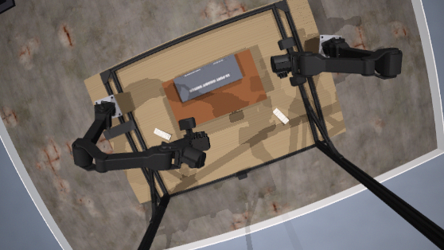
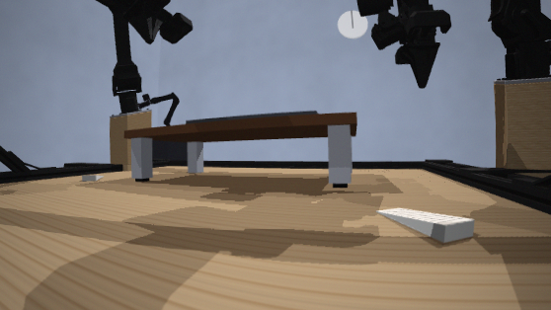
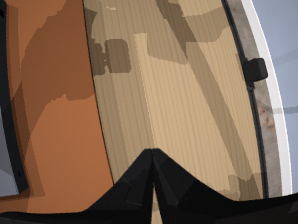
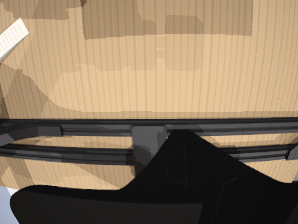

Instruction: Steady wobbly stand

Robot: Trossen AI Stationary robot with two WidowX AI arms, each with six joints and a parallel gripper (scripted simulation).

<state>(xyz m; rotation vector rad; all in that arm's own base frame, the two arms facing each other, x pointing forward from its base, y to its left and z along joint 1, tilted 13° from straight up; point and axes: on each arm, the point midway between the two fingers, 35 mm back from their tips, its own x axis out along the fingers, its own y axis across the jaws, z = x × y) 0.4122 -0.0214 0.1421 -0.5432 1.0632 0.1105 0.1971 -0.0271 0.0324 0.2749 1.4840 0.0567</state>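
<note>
Both the left gripper (image 1: 200, 140) (image 2: 152, 40) (image 3: 151, 155) and right gripper (image 1: 283, 65) (image 2: 421, 86) (image 4: 179, 137) have fingers together, empty, above table height. The stand (image 1: 223, 105) (image 2: 242, 129) (image 3: 65, 140), seemingly tilted, bears the switch (image 1: 208, 78) (image 2: 252, 116) (image 3: 7, 165) lengthwise along its own long axis. Near the stand lie two wedges; the right arm's wedge (image 1: 281, 115) (image 2: 427, 224) (image 4: 12, 37) points its thin end standward.
</note>
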